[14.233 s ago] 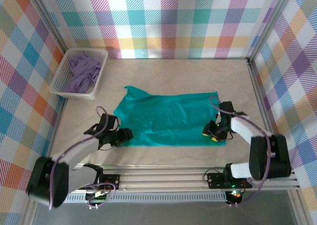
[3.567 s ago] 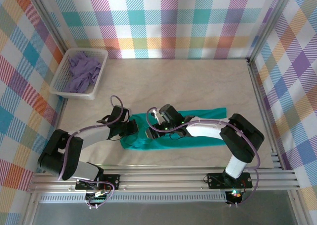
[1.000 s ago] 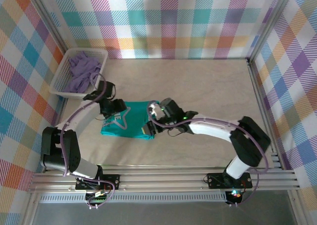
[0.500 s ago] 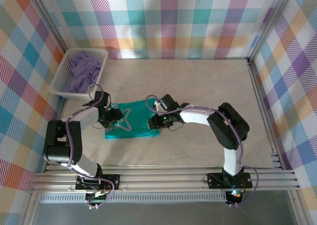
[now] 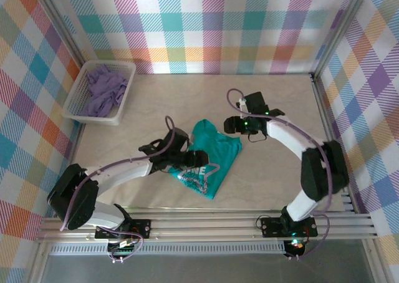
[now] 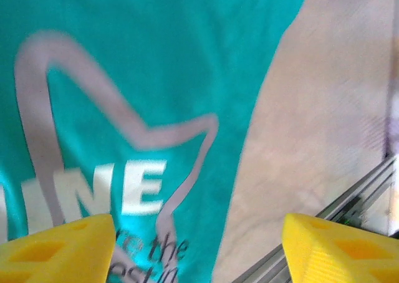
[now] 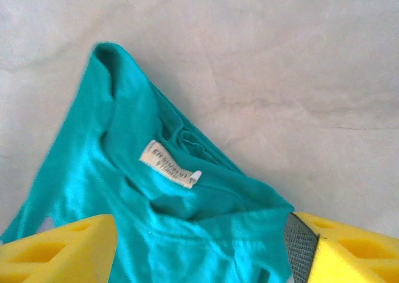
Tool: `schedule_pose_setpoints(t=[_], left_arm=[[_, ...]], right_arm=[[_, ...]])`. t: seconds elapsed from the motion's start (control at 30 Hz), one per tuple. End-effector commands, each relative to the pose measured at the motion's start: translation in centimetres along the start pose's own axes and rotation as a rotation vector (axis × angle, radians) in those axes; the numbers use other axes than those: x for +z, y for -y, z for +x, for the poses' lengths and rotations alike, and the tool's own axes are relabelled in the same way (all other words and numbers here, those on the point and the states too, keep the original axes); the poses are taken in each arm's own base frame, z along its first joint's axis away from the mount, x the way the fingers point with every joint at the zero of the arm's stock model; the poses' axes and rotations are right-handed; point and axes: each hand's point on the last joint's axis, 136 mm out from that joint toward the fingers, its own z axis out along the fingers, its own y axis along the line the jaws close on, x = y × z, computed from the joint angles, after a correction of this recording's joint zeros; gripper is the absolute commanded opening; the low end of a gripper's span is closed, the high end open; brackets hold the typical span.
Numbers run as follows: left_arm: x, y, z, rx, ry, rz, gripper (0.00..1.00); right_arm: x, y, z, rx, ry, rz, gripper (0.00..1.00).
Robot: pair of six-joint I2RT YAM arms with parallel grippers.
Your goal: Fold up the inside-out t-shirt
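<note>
Basket [image 5: 90, 118] with lavender garment [image 5: 103, 86] inside; left gripper [image 6: 199, 242], right gripper [image 7: 199, 245] agape at t-shirt [image 5: 209, 164].

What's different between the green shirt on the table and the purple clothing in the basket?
The teal t-shirt lies fairly flat on the bare table; the purple garment is bunched up inside a white basket. The teal t-shirt carries a pale printed graphic; the purple garment looks plain. Both are soft fabric.

The pale marbled table [image 5: 181, 96] takes up the middle of the top view. A teal t-shirt [image 5: 212, 163] lies folded just below centre, print up. At upper left sits a white basket [image 5: 90, 118] of lavender cloth [image 5: 103, 86].
</note>
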Motion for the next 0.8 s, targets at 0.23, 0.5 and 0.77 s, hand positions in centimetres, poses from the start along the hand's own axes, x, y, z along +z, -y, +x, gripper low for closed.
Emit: schedule_pose_setpoints(t=[0.23, 0.5, 0.77], left_arm=[[2.6, -5.2, -13.6, 0.200, 0.066, -0.072, 0.80], [8.6, -5.8, -14.4, 0.276, -0.171, -0.008, 0.87], [11.2, -6.4, -12.5, 0.272, -0.312, 0.036, 0.84]], right_arm=[[0.7, 2.6, 5.5, 0.194, -0.107, -0.059, 0.83], [5.5, 2.9, 6.8, 0.275, -0.196, -0.103, 0.83], [7.6, 1.4, 7.1, 0.296, -0.217, -0.168, 0.76]])
